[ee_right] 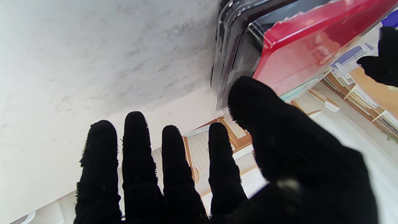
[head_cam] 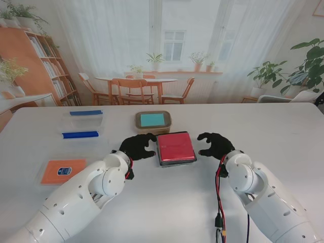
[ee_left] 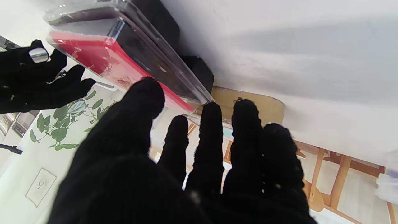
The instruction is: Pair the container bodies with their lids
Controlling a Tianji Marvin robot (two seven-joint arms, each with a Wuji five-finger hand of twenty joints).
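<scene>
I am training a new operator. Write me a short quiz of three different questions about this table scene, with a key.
1. True or false: the red-lidded container sits between the left hand and the right hand.
2. Which lid colour belongs to the container farther from me than the red one? A) teal B) yellow C) black
3. Fill in: the flat orange lid lies on the table to the robot's ____.

Key:
1. True; both hands are open, fingers apart, one at each side.
2. A.
3. Left, nearer to me than the two blue-banded clear pieces.
</scene>
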